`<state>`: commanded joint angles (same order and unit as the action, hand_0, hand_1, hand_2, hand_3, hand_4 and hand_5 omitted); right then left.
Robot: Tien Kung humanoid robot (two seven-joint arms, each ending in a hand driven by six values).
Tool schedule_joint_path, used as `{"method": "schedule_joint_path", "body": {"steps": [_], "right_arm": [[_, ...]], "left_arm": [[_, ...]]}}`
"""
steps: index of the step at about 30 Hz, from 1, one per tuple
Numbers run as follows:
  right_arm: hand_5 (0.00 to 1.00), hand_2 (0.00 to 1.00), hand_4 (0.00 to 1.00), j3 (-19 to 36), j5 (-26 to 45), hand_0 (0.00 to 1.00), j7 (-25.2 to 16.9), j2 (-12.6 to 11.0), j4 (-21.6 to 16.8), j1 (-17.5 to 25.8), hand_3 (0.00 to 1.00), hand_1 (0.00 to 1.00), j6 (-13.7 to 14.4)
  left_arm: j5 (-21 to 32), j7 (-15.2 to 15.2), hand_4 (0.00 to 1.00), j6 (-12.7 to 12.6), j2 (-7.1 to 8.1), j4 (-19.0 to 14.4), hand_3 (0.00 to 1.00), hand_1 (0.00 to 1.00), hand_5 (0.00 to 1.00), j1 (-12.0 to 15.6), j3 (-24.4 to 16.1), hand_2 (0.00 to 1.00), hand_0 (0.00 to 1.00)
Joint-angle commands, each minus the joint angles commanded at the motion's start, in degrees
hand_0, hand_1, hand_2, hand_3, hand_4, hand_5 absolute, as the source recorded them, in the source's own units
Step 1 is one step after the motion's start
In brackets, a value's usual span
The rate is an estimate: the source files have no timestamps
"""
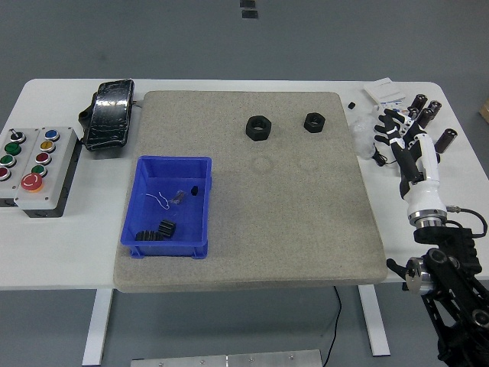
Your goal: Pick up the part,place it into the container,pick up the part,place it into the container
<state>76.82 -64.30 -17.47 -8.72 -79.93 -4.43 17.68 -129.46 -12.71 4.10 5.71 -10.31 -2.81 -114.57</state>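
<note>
Two black hex nuts lie at the far side of the grey mat [252,222]: a larger nut [260,128] and, to its right, a smaller nut [314,121]. The blue container [145,183] sits at the mat's left with several small black parts and a bit of white wire inside. My right hand [396,134] hovers over the white table right of the mat, fingers spread and holding nothing, well right of the smaller nut. The left arm is out of sight.
A button box [34,164] stands at the left edge and a black wrapped pedal [109,113] behind it. Black cylinders [428,111], a white card [386,93], a crumpled plastic bag [364,131] and a small black bit [352,105] crowd the far right corner.
</note>
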Motion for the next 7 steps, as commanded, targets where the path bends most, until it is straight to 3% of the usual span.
{"method": "schedule_joint_path", "body": {"steps": [7], "right_arm": [[0.652, 0.727, 0.852, 0.64, -1.93, 0.698, 0.62, 0.17, -0.3, -0.4, 0.683, 0.701, -0.39]], "left_arm": [[0.95, 0.07, 0.652, -0.37, -0.13, 0.0, 0.612, 0.54, 0.322, 0.13, 0.26, 0.551, 0.645]]}}
